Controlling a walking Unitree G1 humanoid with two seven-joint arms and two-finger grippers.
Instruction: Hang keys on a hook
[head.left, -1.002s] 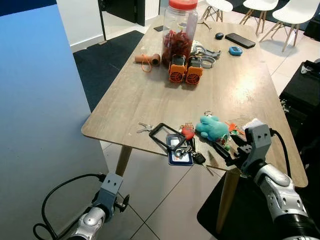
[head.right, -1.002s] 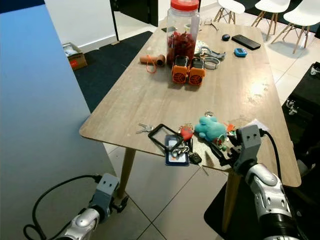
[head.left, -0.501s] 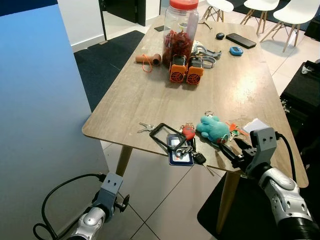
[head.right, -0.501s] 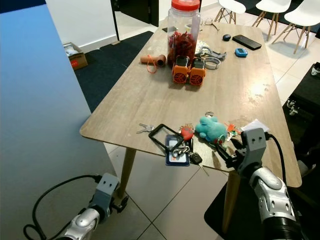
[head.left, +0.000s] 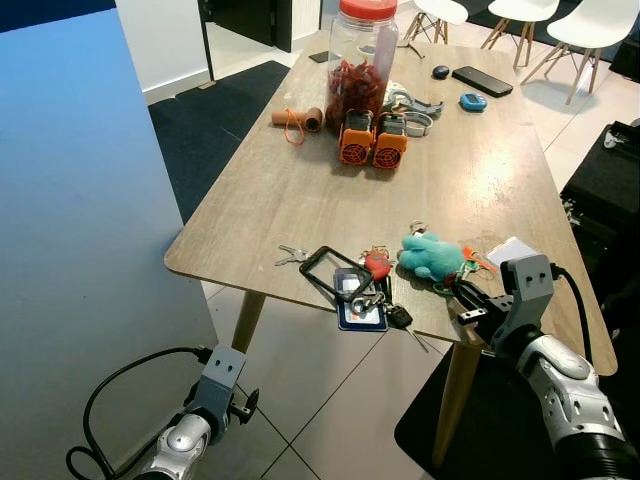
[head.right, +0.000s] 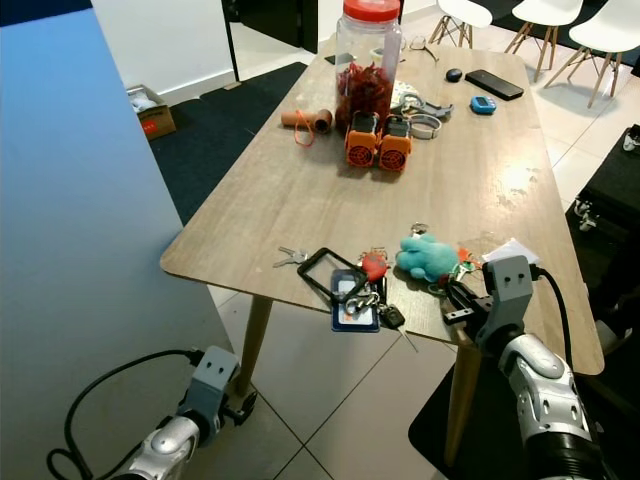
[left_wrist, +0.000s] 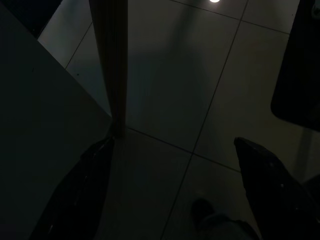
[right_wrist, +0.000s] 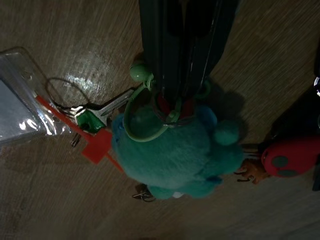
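A teal plush keychain (head.left: 432, 257) lies near the front right edge of the wooden table (head.left: 300, 190). In the right wrist view its green ring (right_wrist: 145, 120) loops around the tips of my right gripper (head.left: 462, 300), which is shut on that ring beside the plush (right_wrist: 175, 155). A second bunch of keys (head.left: 372, 292) with a red tag and a badge holder on a black strap lies just left of it. Two small loose keys (head.left: 291, 255) rest further left. My left gripper (head.left: 240, 405) hangs low by the floor, its fingers (left_wrist: 80, 190) open and holding nothing.
A big jar with a red lid (head.left: 360, 60), two orange gadgets (head.left: 372, 145), a cardboard roll (head.left: 297, 118) and a phone (head.left: 481, 80) stand at the table's far end. A blue panel (head.left: 80, 200) rises on the left. White chairs (head.left: 590, 30) stand beyond.
My right gripper's fingers closed at the plush keychain's ring and drew back slightly toward the table edge; the plush shifted a little to the right. The left arm stayed still.
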